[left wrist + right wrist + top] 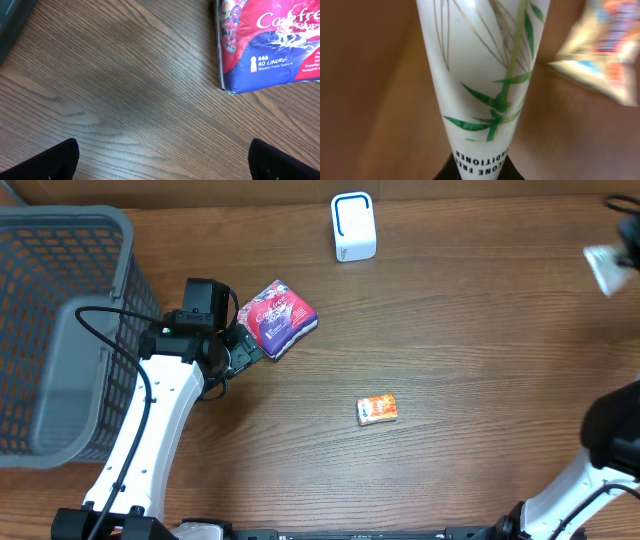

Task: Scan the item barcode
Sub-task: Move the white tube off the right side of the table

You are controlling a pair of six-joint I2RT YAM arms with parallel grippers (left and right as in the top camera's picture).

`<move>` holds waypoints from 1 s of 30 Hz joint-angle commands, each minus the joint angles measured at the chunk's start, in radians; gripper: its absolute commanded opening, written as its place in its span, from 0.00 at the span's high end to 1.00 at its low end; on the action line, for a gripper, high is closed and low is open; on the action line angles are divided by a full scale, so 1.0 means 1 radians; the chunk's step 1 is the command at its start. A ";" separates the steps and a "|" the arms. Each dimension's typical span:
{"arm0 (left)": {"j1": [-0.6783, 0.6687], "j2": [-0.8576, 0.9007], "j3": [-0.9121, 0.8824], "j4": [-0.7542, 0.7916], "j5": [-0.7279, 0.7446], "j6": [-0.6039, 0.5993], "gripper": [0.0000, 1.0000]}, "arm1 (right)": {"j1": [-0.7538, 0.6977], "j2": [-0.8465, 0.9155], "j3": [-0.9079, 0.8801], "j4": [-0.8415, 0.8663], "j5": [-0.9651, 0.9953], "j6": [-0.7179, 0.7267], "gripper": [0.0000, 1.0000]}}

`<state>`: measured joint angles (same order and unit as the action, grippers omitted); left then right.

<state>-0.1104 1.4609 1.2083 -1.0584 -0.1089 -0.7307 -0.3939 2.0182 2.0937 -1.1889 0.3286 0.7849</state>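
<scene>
Tube (485, 75) of conditioner, white and glossy with printed green bamboo leaves, is hanging clenched in the right end effector (476, 172), narrowing toward the grip. No barcode is showing on the side facing the wrist camera. From overhead it is appearing only as a pale blur at the far right edge, lifted off the desk (470, 330) and well apart from the scanner (353, 227), a small rounded white box with a blue ring on its face standing at the far edge. Judging by that gap, the pick-up is looking done, while carrying the tube off past the right edge and releasing it are looking left to do.

Across the wood-grain desk, the left end effector (162, 162) is hovering released, fingers spread wide, just beside a soft film packet of liners (280, 318) in red and purple. A small orange packet (377, 409) is lying near the middle, and a grey mesh basket (60, 330) is sitting at the left edge.
</scene>
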 commanded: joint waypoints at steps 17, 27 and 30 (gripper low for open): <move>-0.001 0.004 0.000 0.000 0.002 -0.010 0.00 | -0.460 -0.006 -0.341 0.079 0.007 0.026 0.96; -0.001 0.004 0.000 0.000 0.002 -0.010 0.00 | -0.473 0.009 -0.517 0.299 -0.021 0.018 0.95; -0.001 0.004 0.000 0.000 0.002 -0.010 0.00 | -0.472 0.037 -0.528 0.359 -0.035 -0.010 0.92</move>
<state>-0.1104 1.4609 1.2083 -1.0588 -0.1089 -0.7307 -0.8700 2.0365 1.5669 -0.8688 0.2897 0.8028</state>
